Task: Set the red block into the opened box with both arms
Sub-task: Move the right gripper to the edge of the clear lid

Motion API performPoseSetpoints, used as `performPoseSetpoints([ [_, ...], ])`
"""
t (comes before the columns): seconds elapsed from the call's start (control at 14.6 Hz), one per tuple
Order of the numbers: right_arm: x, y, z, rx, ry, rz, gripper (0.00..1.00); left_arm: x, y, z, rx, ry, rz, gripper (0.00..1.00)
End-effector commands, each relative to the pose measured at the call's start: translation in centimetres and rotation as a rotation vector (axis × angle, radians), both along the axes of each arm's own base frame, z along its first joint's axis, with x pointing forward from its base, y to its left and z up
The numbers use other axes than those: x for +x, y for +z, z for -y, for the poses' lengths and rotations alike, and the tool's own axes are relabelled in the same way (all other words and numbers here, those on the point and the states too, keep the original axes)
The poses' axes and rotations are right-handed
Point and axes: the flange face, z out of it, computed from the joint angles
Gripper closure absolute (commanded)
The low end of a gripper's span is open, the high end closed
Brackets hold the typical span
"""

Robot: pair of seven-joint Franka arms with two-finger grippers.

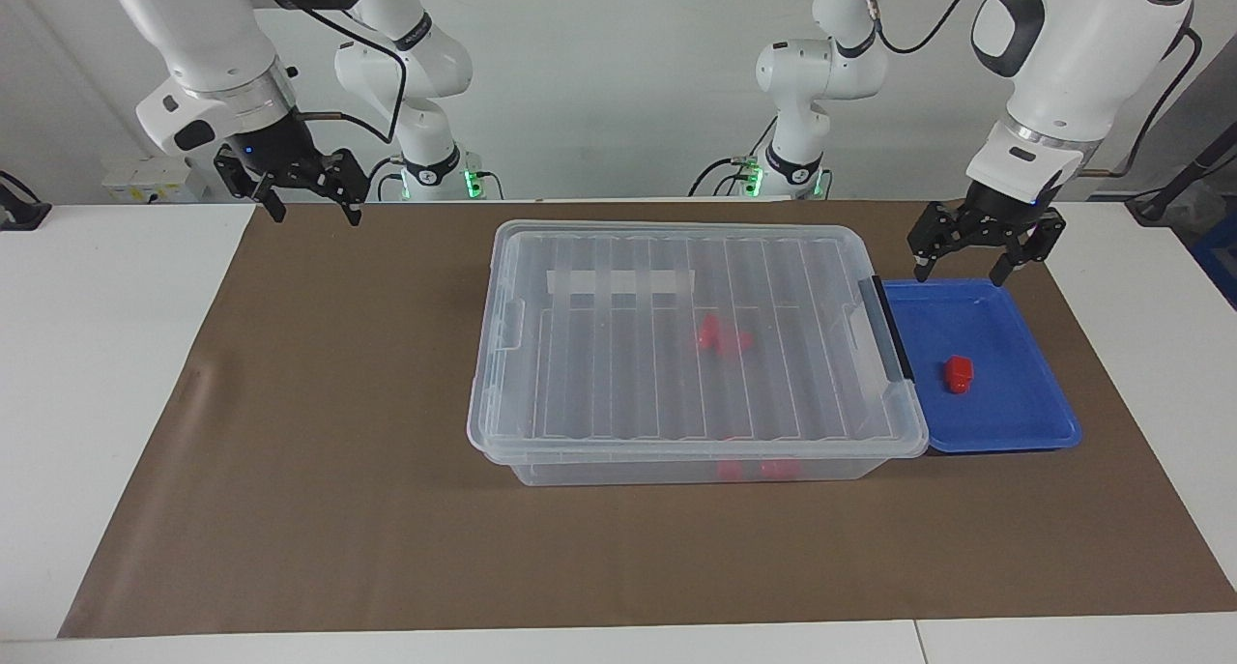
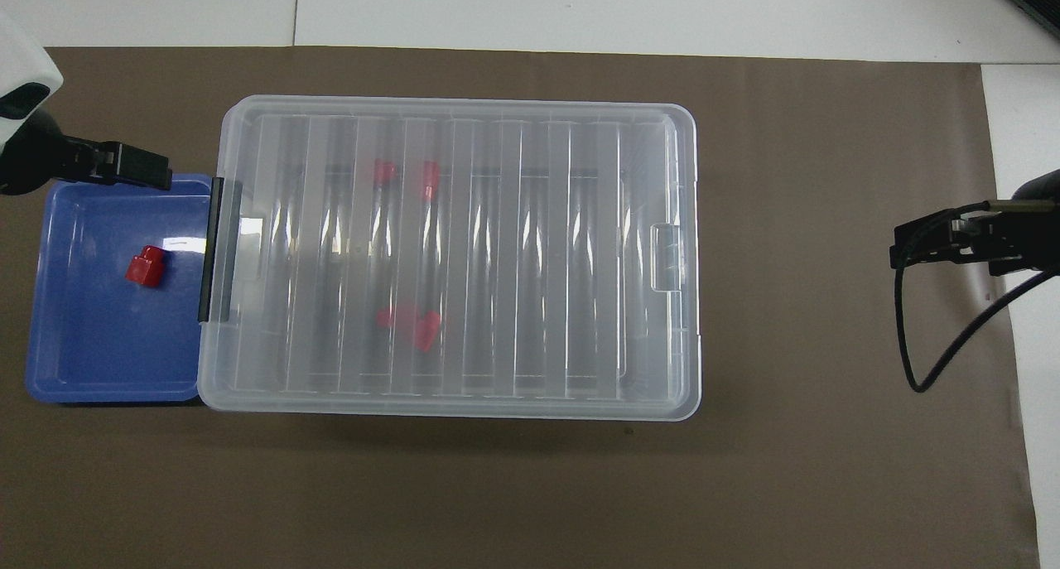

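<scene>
Small red plastic block (image 1: 959, 373) lies in shallow blue tray (image 1: 1024, 422), right beside big clear plastic box (image 1: 676, 355) w/ lid on. Left gripper (image 1: 969, 268) wide open over tray's edge. Right gripper (image 1: 311, 205) wide open, waiting over brown mat (image 1: 290, 451).

The box (image 2: 451, 258) sits mid-bench on the brown mat (image 2: 828, 345), its ribbed clear lid (image 2: 530, 246) closed; red pieces (image 2: 410, 325) show blurred through it. At its 9 o'clock end, touching the black latch (image 2: 214, 258), lies the blue tray (image 2: 108, 362) holding the red block (image 2: 146, 267). The left gripper (image 2: 137, 165) hangs over the tray's 12 o'clock rim. The right gripper (image 2: 932, 242) hangs over the mat at the box's 3 o'clock, well apart.
</scene>
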Motion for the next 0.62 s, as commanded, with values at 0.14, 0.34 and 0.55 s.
performPoseSetpoints([
  [0.14, -0.8, 0.1, 0.0, 0.004, 0.02, 0.003, 0.0, -0.3, 0.0, -0.2, -0.01, 0.012, 0.01, 0.0],
  [0.34, -0.8, 0.0, -0.1, 0.004, 0.015, 0.004, 0.0, -0.3, 0.0, -0.2, -0.01, 0.012, 0.01, 0.0],
  [0.55, -0.6, -0.9, -0.8, 0.003, 0.02, 0.023, 0.04, -0.3, 0.0, -0.2, -0.01, 0.012, 0.01, 0.0],
])
